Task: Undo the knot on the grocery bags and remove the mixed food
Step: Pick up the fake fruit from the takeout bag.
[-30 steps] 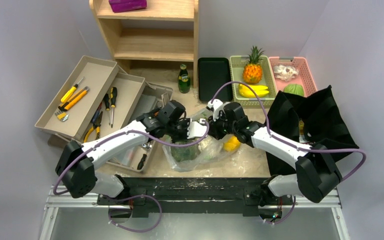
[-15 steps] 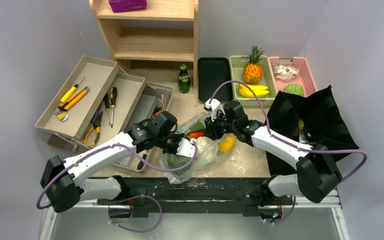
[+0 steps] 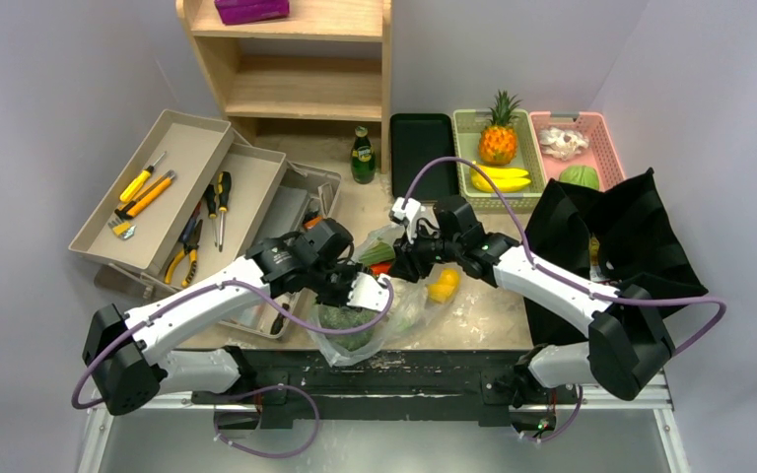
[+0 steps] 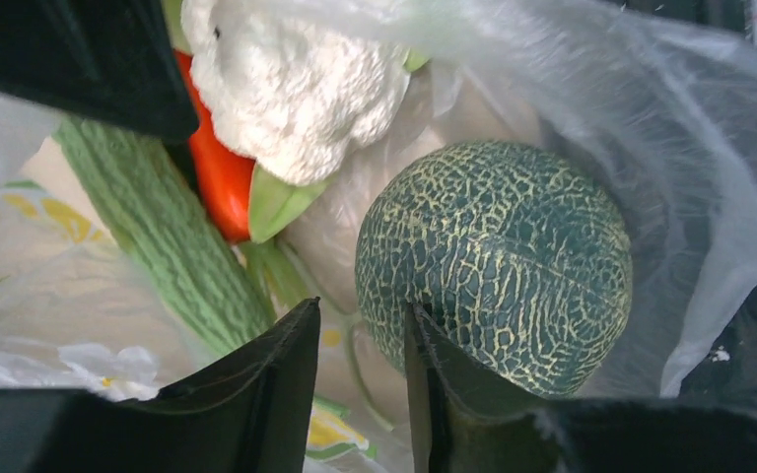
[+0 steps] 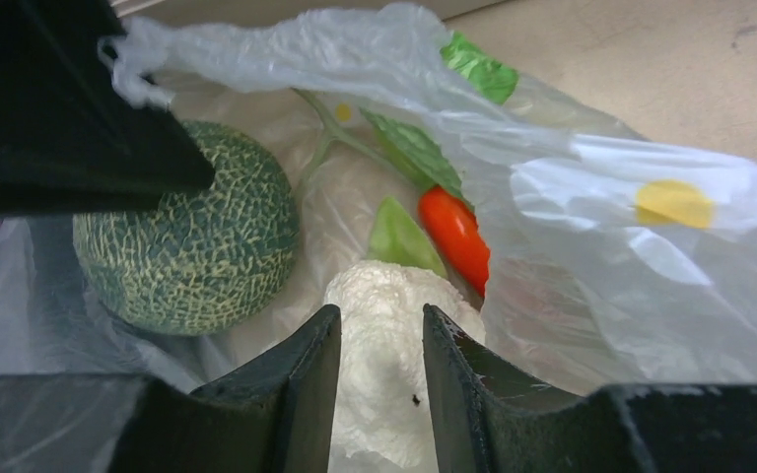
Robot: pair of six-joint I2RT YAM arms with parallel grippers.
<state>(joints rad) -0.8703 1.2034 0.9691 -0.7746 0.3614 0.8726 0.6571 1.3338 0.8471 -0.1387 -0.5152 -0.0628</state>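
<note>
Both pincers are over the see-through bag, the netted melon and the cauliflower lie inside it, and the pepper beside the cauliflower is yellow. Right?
Not quite: the pepper beside the cauliflower is red, not yellow, as the right wrist view shows. The rest stands: the left pincer and right pincer are over the see-through bag, with the netted melon and cauliflower inside.

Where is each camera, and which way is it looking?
Top camera: above and behind the arms, looking down at the table; both arms show, left gripper and right gripper at the plastic bag.
Left wrist camera: on the left arm, peering into the bag at the melon; its own black fingers show at the bottom.
Right wrist camera: on the right arm, looking into the bag at the cauliflower; its own fingers show too.
Shared: both wrist views show the melon, cauliflower and red pepper.
</note>
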